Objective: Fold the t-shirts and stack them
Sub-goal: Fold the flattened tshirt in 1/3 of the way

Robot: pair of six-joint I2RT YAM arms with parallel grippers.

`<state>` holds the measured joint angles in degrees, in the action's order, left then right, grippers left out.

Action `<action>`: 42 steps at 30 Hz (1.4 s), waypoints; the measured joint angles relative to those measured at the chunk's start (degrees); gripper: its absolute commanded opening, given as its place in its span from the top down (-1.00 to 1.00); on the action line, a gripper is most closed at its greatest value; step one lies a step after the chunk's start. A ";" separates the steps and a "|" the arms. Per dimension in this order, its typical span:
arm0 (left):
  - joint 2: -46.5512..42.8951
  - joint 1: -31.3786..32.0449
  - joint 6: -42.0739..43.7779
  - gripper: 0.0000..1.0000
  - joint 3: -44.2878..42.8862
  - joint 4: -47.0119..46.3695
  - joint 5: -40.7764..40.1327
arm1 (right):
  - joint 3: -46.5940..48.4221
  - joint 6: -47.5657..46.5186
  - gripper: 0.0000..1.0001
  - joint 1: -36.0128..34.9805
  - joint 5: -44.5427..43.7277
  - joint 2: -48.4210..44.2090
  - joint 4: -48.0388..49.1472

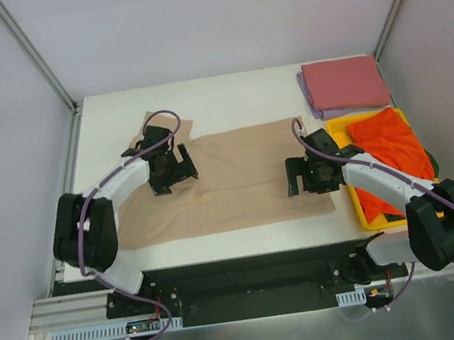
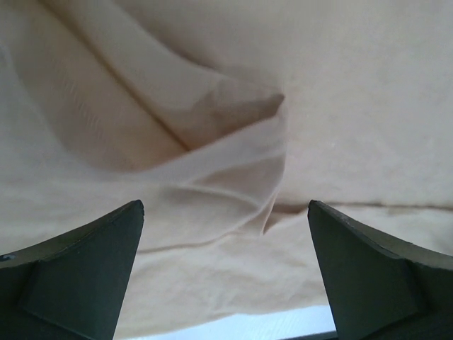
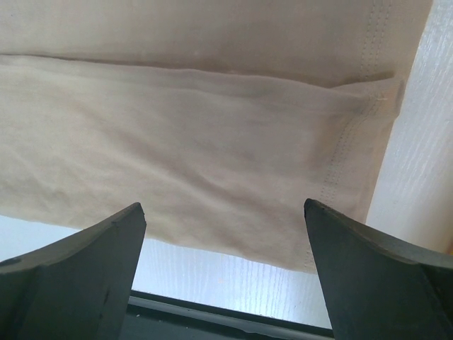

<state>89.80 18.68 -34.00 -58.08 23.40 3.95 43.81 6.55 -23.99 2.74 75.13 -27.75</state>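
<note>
lying spread across the middle of the white table (image 1: 240, 89), the tan t-shirt (image 1: 238, 181) is found beneath both grippers. the left gripper (image 1: 168, 171) is positioned over the shirt's left end, near a sleeve, where the cloth is bunched into a raised fold; its fingers (image 2: 85, 269) are held wide apart and nothing is gripped between them. the right gripper (image 1: 306, 176) is positioned over the shirt's right end, close to the stitched hem; its fingers (image 3: 78, 276) are likewise spread wide with nothing held. whether the fingertips touch the cloth cannot be determined. the orange-red t-shirt (image 1: 391, 151) is crumpled in the yellow tray (image 1: 335, 127) at the table's right edge. the pink-red t-shirt (image 1: 345, 83) is laid folded on the lavender t-shirt (image 1: 307, 95) at the far right corner. the table is enclosed by pale walls and metal frame posts (image 1: 33, 54).
</note>
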 measured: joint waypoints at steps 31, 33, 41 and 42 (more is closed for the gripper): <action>-12.70 -2.51 -1.31 -0.98 -0.07 -0.81 -7.15 | 0.02 -1.29 -0.93 0.09 1.25 -4.07 1.92; -14.08 -5.40 -2.69 -0.98 4.46 -1.31 -7.48 | 0.02 -1.25 -0.93 -0.02 1.25 -2.36 2.69; -13.35 -9.73 -7.43 -0.98 18.62 0.33 -7.58 | -0.70 0.15 -0.93 -0.17 0.07 4.42 3.34; -13.97 -9.70 -7.91 -0.98 19.56 0.15 -7.69 | -1.42 0.50 -0.93 -0.17 -0.17 4.42 3.43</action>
<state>75.83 8.97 -41.91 -38.52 23.55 -3.75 42.39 7.05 -24.16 2.57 79.55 -24.32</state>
